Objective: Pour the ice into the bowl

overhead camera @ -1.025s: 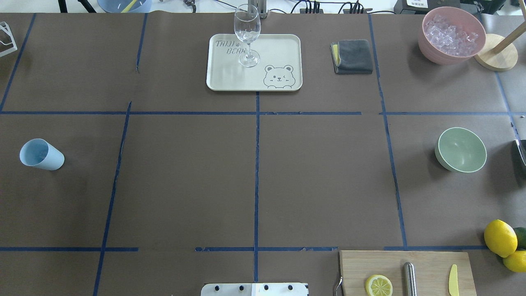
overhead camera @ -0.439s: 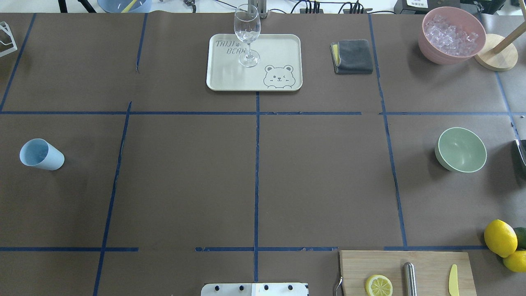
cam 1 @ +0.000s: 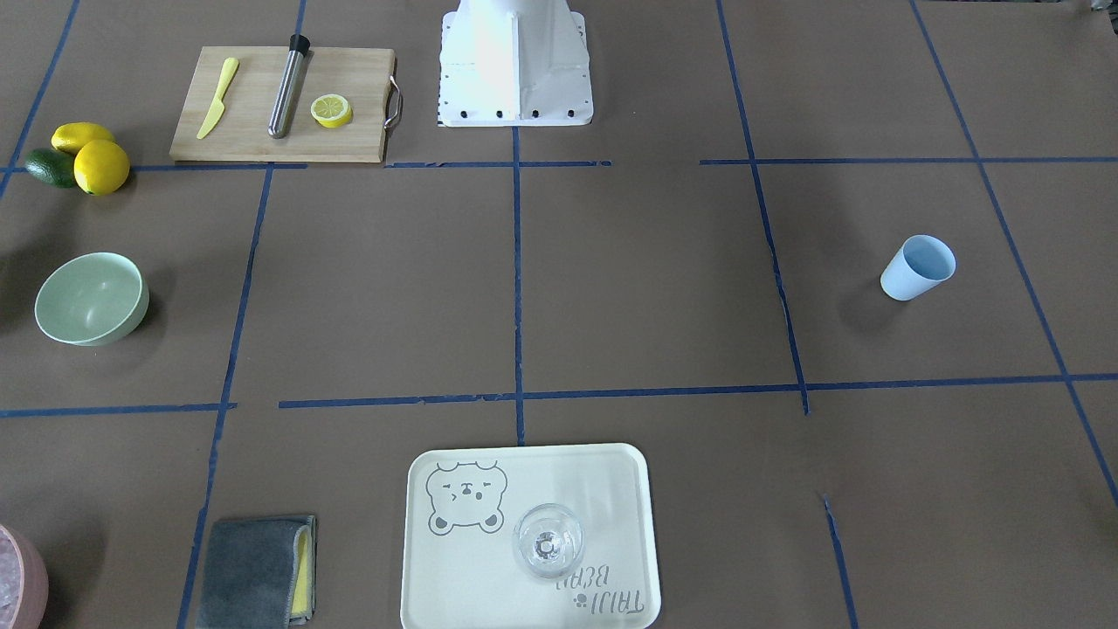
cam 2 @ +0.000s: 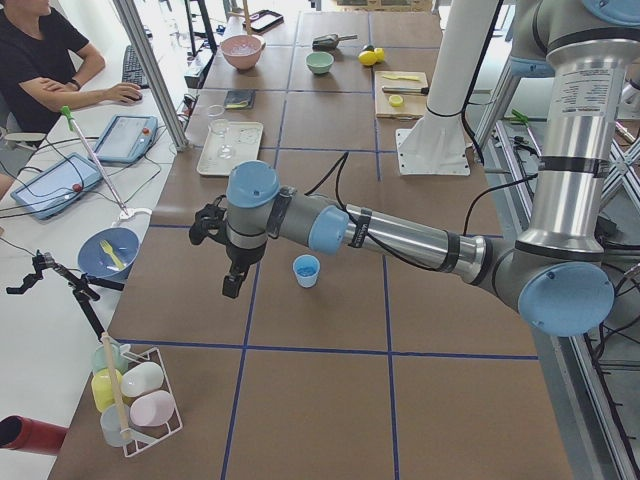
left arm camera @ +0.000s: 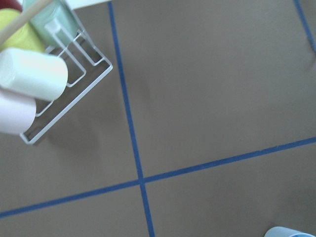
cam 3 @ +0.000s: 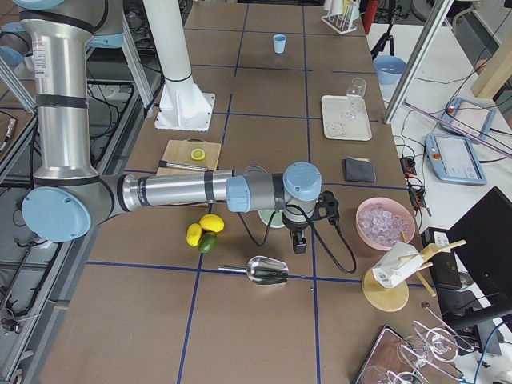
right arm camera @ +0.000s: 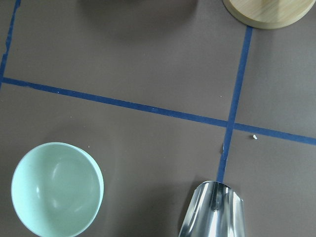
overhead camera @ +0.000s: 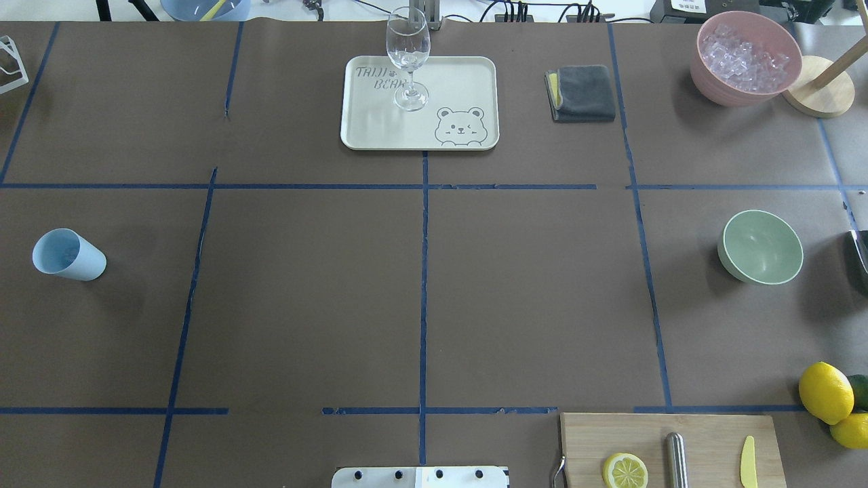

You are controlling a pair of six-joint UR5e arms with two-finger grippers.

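The mint-green bowl (overhead camera: 761,246) stands empty and upright at the table's right side; it also shows in the front view (cam 1: 90,299) and the right wrist view (right arm camera: 57,190). Clear ice cubes (overhead camera: 744,57) fill the pink bowl (overhead camera: 719,91) at the far right corner. An empty metal scoop (cam 3: 268,272) lies on the table, also in the right wrist view (right arm camera: 212,210). My right gripper (cam 3: 298,240) hangs beside the green bowl, near the scoop. My left gripper (cam 2: 232,285) hangs left of the light-blue cup (cam 2: 306,270). Both are open.
A wine glass (overhead camera: 408,57) stands on a cream tray (overhead camera: 468,81) at the far middle, beside a grey cloth (overhead camera: 582,93). A cutting board (overhead camera: 705,434) with a lemon slice (overhead camera: 624,470) is near right. Lemons (overhead camera: 825,392), a wooden stand (overhead camera: 820,88) and a cup rack (left arm camera: 34,74).
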